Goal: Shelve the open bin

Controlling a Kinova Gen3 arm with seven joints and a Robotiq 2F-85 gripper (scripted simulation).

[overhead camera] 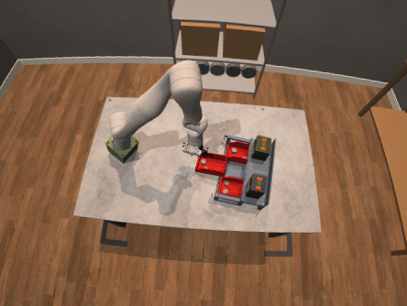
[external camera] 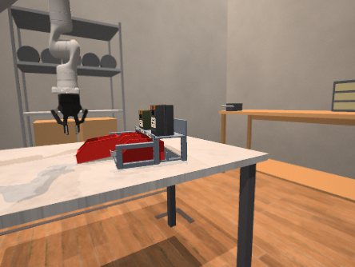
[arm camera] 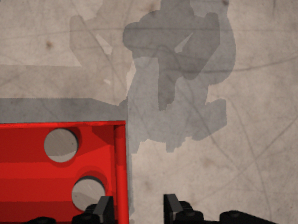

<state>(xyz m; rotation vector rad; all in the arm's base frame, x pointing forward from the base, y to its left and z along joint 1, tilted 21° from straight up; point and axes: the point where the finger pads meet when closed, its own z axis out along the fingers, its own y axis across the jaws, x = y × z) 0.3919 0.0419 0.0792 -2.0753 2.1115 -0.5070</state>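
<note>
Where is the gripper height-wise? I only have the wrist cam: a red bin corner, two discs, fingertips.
Observer: In the exterior view the gripper hangs in the air above the table, near the bin's outer end. It touches nothing and has nothing between its fingers.
Operator: Is the bin in the gap?
Observer: Not seated. From the top it sticks out of the shelf toward the arm, while the two neighbour bins sit further in.
Operator: Anything on the upper board?
Observer: Two dark boxes, one behind each neighbour bin.
</note>
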